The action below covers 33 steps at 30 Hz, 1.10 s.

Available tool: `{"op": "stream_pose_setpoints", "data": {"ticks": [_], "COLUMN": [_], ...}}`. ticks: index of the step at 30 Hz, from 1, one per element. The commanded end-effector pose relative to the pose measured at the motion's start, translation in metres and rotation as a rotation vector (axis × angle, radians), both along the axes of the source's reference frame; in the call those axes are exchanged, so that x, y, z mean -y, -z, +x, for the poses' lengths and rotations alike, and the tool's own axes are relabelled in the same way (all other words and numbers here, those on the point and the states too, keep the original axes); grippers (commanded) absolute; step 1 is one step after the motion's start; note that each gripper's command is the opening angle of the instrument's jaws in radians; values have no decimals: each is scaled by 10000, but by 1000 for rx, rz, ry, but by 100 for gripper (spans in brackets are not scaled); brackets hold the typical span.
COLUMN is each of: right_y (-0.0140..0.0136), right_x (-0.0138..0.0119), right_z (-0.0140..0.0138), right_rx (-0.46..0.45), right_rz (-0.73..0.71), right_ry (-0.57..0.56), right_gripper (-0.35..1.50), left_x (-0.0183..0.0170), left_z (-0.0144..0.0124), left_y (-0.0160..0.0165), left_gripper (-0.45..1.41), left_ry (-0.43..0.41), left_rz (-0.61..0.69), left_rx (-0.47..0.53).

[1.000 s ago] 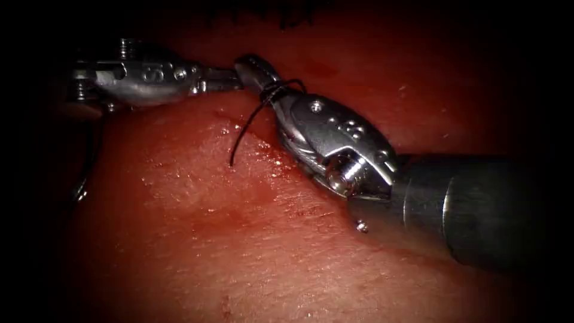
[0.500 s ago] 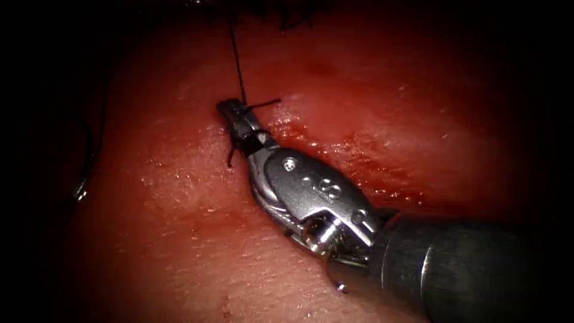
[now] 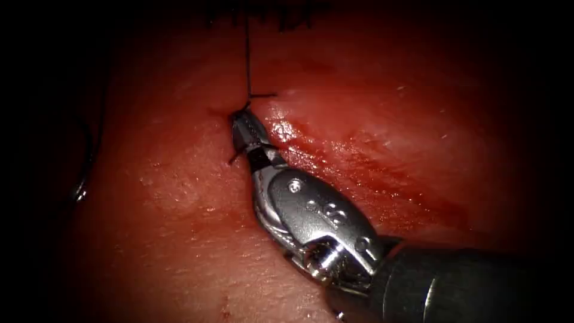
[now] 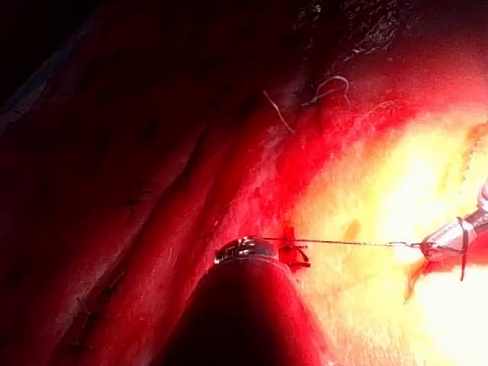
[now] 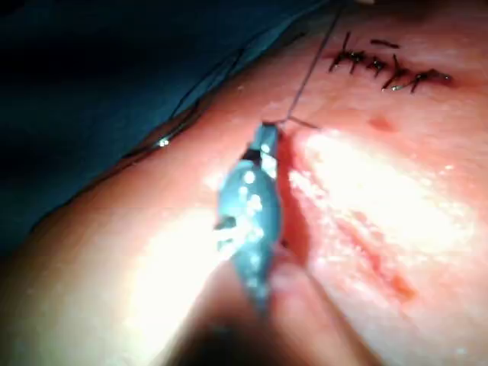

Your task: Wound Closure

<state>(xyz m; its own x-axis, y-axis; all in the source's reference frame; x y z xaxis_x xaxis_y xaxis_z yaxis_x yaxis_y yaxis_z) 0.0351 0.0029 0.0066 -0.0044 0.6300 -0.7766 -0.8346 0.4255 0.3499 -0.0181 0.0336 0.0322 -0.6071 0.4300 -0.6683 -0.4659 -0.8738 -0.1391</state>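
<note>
Endoscope view, left to right: needle (image 3: 84,173) lies loose far left of cut, outside tissue (image 3: 179,239), in neither tool. Centre: one thread (image 3: 247,66) now runs taut upward, its loop still around right tool's jaws. Right tool (image 3: 242,122) has dropped low, pressed together, pinching thread. Left tool (image 4: 244,249) has withdrawn; grip unclear. One needle, one thread, two tools.

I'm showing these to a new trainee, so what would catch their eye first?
Most striking is the right tool, its jaws shut on the thread at the far end of the cut, which glistens with red fluid. From there the thread runs taut, away toward a row of finished stitches. A needle lies at the tissue's left edge.
</note>
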Motion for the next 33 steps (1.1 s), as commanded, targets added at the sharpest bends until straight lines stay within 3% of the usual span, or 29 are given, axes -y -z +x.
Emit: {"op": "stream_pose_setpoints", "data": {"ticks": [1, 9, 21, 25, 33], "right_y": [-2, 2, -3, -18, -40], "right_x": [12, 32, 24, 22, 47], "right_z": [4, 22, 27, 39, 62], "right_rx": [3, 79, 93, 91, 114], "right_rz": [4, 27, 18, 16, 64], "right_ry": [3, -54, -44, -12, 80], "right_gripper": [-35, -35, -35, -35, -35], "left_x": [-3, -8, -20, -30, -49], "left_z": [-7, -7, -17, -40, -76], "left_y": [-6, -16, -19, -23, -27], "left_gripper": [-45, -45, -45, -45, -45], "left_ry": [0, -1, 13, -1, -21], "left_rz": [-4, -14, -19, -76, -187], "left_rx": [1, 0, -9, -27, -57]}}
